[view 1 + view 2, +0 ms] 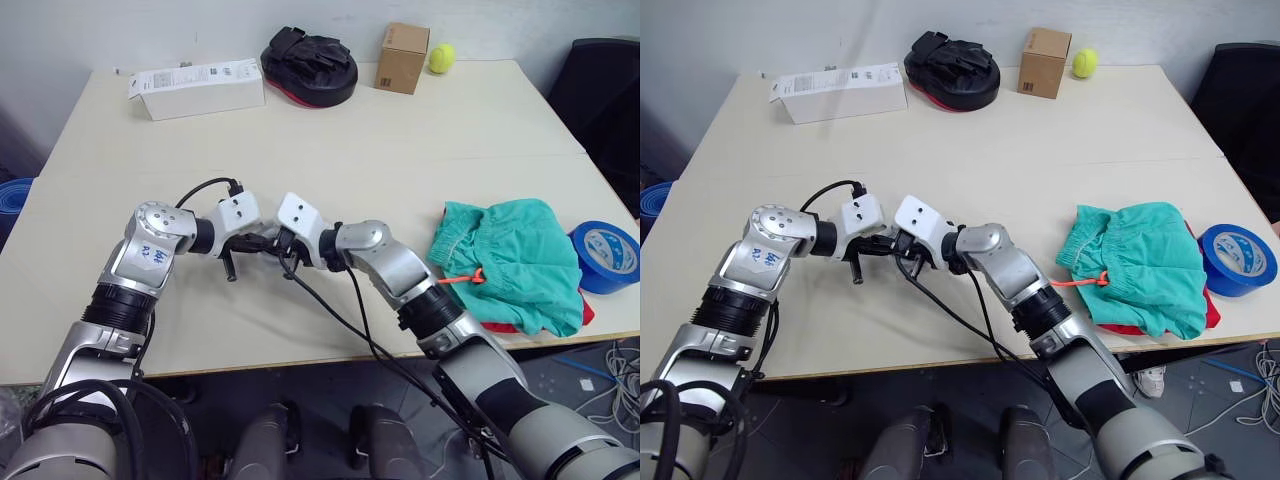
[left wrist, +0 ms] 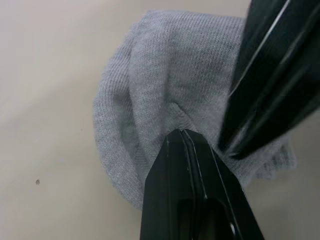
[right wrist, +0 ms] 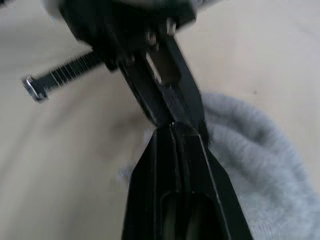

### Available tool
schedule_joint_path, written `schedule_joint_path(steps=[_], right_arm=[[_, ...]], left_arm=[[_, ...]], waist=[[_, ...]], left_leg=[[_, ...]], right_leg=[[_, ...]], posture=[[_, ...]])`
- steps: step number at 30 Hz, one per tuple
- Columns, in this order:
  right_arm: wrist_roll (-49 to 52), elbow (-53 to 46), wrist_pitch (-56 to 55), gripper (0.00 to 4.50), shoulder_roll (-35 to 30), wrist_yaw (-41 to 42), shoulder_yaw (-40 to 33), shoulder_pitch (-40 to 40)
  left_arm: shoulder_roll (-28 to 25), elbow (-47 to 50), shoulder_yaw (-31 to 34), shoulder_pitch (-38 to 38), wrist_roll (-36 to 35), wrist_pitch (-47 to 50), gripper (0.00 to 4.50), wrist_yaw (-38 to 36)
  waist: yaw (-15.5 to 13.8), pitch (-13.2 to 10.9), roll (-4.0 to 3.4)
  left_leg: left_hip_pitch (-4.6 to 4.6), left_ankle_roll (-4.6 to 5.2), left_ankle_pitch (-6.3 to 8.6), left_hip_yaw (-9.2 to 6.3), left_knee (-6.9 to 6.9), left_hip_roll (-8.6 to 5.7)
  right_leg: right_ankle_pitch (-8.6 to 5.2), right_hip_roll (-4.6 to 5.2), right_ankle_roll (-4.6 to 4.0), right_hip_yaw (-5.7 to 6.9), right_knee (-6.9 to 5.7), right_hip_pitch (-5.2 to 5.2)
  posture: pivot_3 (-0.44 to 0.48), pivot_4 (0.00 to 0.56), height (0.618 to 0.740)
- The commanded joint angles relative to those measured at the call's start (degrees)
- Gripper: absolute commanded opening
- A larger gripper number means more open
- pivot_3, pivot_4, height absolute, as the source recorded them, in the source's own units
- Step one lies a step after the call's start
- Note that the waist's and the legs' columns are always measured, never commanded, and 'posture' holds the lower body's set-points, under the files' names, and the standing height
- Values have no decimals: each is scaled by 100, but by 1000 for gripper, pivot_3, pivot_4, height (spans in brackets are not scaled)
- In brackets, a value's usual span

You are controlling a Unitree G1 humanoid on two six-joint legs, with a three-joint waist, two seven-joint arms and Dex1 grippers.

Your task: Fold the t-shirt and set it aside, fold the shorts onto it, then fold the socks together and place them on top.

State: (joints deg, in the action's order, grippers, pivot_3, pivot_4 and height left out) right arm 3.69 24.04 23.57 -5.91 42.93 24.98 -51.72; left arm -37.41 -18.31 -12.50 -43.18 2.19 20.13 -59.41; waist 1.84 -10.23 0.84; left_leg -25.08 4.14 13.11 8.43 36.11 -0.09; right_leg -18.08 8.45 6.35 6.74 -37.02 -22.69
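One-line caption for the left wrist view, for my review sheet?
Left gripper pinching the grey socks on the beige table, beside a black finger of the right gripper.

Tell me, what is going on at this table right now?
Both grippers, left and right, meet at the table's near middle, working on the grey socks, which lie on the table under their black fingers. To the robot's right the shorts already lie folded on the t-shirt, whose red edge peeks out beneath. So the socks are the last step.

t-shirt mostly under shorts | socks cropped (wrist view)
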Motion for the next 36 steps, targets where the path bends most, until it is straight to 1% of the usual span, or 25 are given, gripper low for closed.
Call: schedule_joint_path(steps=[1,3,6,12,17,22,27,32,36], right_arm=[[-438,647,-439,39,-22,-169,66,-135],[-516,800,-564,39,-93,-152,-24,-129],[-484,714,-535,39,-251,-11,-176,-58],[-405,6,-284,39,-884,381,-363,323],[-318,-285,-131,39,-1130,370,-638,395],[167,-628,227,39,-668,308,-1072,151],[254,-739,444,39,-164,209,-1022,-32],[-45,-329,234,39,137,106,-675,-5],[-401,481,-180,39,316,-285,-566,-110]], left_arm=[[23,211,-4,140,-25,105,0,7],[26,239,7,188,-22,123,0,16],[32,185,23,228,-4,112,0,55],[44,-81,51,214,38,-21,0,136],[62,-110,69,186,26,-57,0,129],[67,13,92,177,-3,-6,0,96],[59,61,109,152,-16,23,0,79],[42,92,126,158,-19,27,0,92],[45,109,138,165,-33,39,0,97]], waist=[[7,0,0],[15,0,0],[-1,0,0],[-17,1,1],[-2,0,0],[2,0,0],[9,0,-1],[-1,0,0],[9,0,0]], left_leg=[[2,-1,0,0,0,0],[5,-2,0,0,-2,0],[11,-5,0,-2,-2,1],[11,-28,13,-4,-1,-3],[19,-29,13,-2,-2,-1],[18,-30,12,-2,-3,0],[17,-29,11,-2,-4,1],[10,-30,14,-3,-4,-3],[11,-32,15,-2,-6,-2]], right_leg=[[0,-1,0,1,0,2],[0,-1,0,-1,1,2],[0,1,0,-2,-1,8],[0,7,0,-2,4,11],[0,8,0,-4,13,11],[0,7,-1,-4,10,9],[0,5,-1,-4,2,8],[0,5,-1,-2,3,8],[0,3,-1,-1,2,7]], posture=[[0,150,740],[0,150,740],[0,150,740],[0,150,740],[0,150,740],[0,150,740],[0,150,740],[0,150,740],[0,150,740]])
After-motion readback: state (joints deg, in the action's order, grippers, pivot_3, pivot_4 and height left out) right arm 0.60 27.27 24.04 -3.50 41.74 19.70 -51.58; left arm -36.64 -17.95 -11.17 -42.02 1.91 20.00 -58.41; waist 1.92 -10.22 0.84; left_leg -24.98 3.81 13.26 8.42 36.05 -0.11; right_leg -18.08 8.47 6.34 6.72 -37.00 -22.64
